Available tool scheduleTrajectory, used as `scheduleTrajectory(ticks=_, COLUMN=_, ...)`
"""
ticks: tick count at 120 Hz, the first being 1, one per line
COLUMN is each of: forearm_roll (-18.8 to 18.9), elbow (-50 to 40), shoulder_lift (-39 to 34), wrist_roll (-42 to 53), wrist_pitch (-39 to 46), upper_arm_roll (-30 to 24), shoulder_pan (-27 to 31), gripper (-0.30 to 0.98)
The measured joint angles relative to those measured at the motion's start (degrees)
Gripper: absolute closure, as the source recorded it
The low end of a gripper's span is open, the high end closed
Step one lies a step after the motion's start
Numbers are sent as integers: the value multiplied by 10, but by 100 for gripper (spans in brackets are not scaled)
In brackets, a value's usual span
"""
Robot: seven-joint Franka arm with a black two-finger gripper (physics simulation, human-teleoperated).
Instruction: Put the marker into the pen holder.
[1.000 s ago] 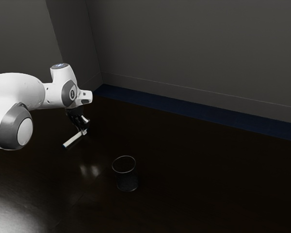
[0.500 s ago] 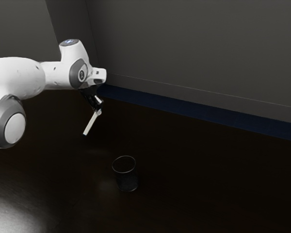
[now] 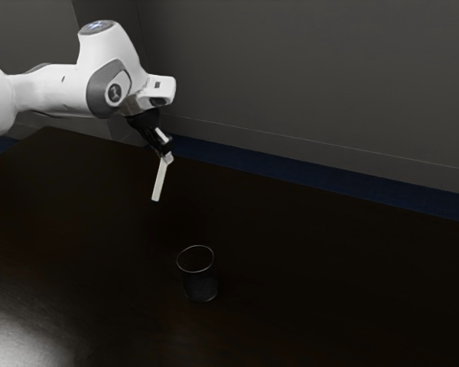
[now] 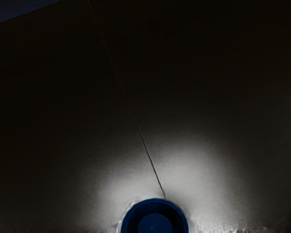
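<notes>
Gripper (image 3: 167,153) has marker (image 3: 160,180) clamped, clear of bench (image 3: 84,222); align over holder (image 3: 200,287), lower and release left to do.

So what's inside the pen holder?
I see nothing sticking out of the pen holder. Its bottom is hidden by the dark near wall, so I can't tell what lies there. The marker is outside, gripped between my jaws.

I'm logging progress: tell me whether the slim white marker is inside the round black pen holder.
No, the marker hangs from the black two-finger claw, clear of the pen holder.
</notes>
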Motion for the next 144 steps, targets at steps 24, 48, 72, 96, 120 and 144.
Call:
scheduleTrajectory(ticks=24, forearm_roll=38, elbow=-90, shoulder_lift=-79, wrist_roll=-44, wrist_pitch=0, upper_arm_roll=-7, shoulder_pan=-54, gripper=77)
scheduleTrajectory(ticks=48, forearm_roll=61, elbow=-139, shoulder_lift=-110, wrist_roll=-87, wrist_pitch=-15, upper_arm_roll=-29, shoulder_pan=-68, gripper=77)
scheduleTrajectory(ticks=72, forearm_roll=87, elbow=-203, shoulder_lift=-175, wrist_roll=-130, wrist_pitch=-23, upper_arm_roll=-40, shoulder_pan=-93, gripper=77)
scheduleTrajectory(ticks=96, forearm_roll=102, elbow=-221, shoulder_lift=-176, wrist_roll=-175, wrist_pitch=16, upper_arm_roll=-70, shoulder_pan=-135, gripper=77)
scheduleTrajectory(ticks=120, forearm_roll=101, elbow=-228, shoulder_lift=-152, wrist_roll=-217, wrist_pitch=54, upper_arm_roll=-75, shoulder_pan=-118, gripper=76)
scheduleTrajectory(ticks=144, forearm_roll=105, elbow=-170, shoulder_lift=-96, wrist_roll=-250, wrist_pitch=78, upper_arm_roll=-89, shoulder_pan=-93, gripper=76)
